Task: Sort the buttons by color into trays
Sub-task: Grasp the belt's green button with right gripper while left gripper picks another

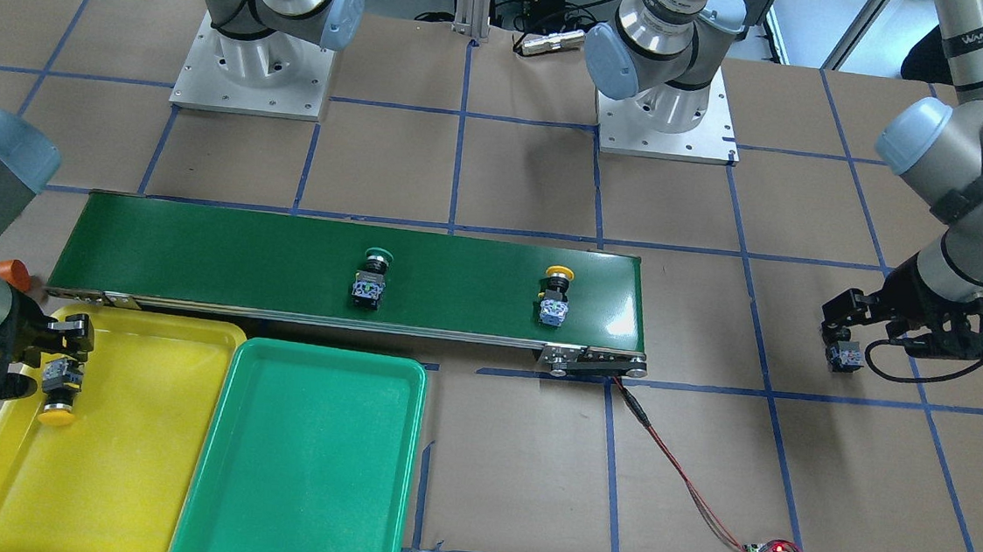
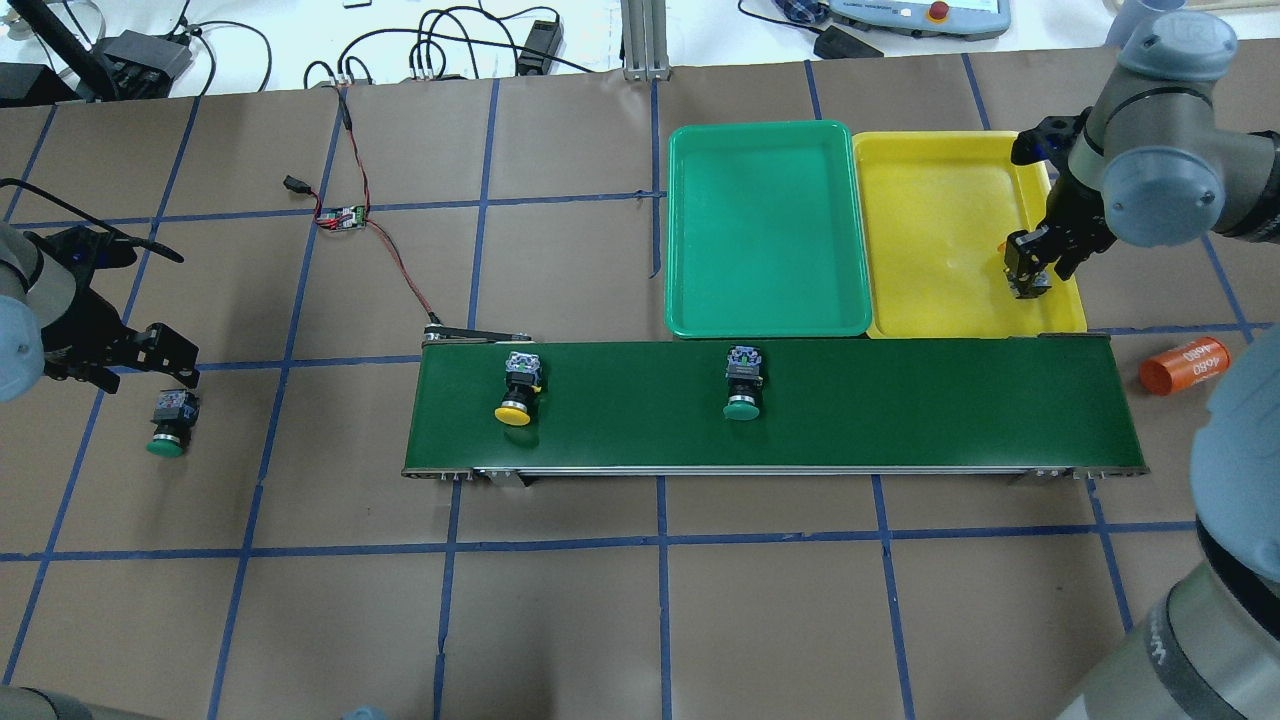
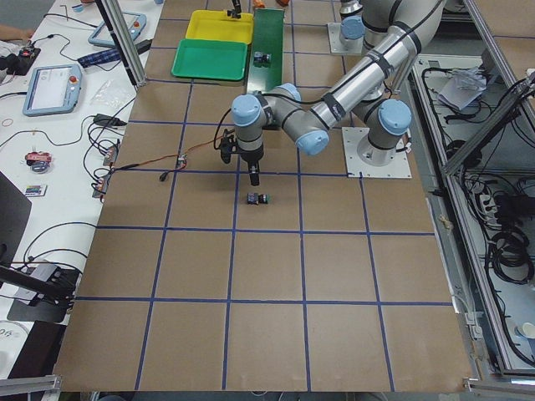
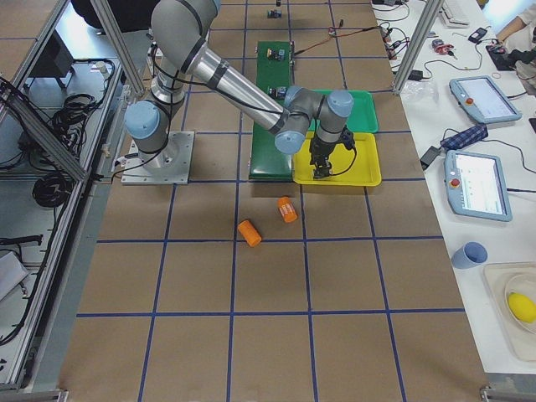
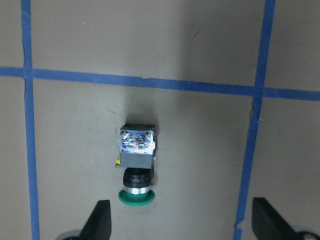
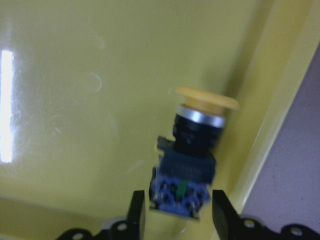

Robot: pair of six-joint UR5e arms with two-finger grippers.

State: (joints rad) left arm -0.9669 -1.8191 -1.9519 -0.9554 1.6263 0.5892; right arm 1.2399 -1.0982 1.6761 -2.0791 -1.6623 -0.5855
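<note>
My right gripper (image 6: pixel 178 220) is opening and letting go of the contact block of a yellow button (image 6: pixel 192 150) low over the yellow tray (image 2: pixel 940 230), near its outer rim. My left gripper (image 5: pixel 182 222) is open above the brown table. A green button (image 5: pixel 136 160) lies on its side there, just beyond the fingertips, and also shows in the overhead view (image 2: pixel 168 420). On the dark-green conveyor belt (image 2: pixel 900 400) lie another yellow button (image 2: pixel 518 390) and another green button (image 2: pixel 742 385). The green tray (image 2: pixel 765 230) stands next to the yellow one and holds nothing.
An orange cylinder marked 4680 (image 2: pixel 1183 364) lies on the table off the belt's end by the yellow tray; a second one (image 4: pixel 249 232) lies further out. A small circuit board (image 2: pixel 340 215) with a red-black wire runs to the belt's other end.
</note>
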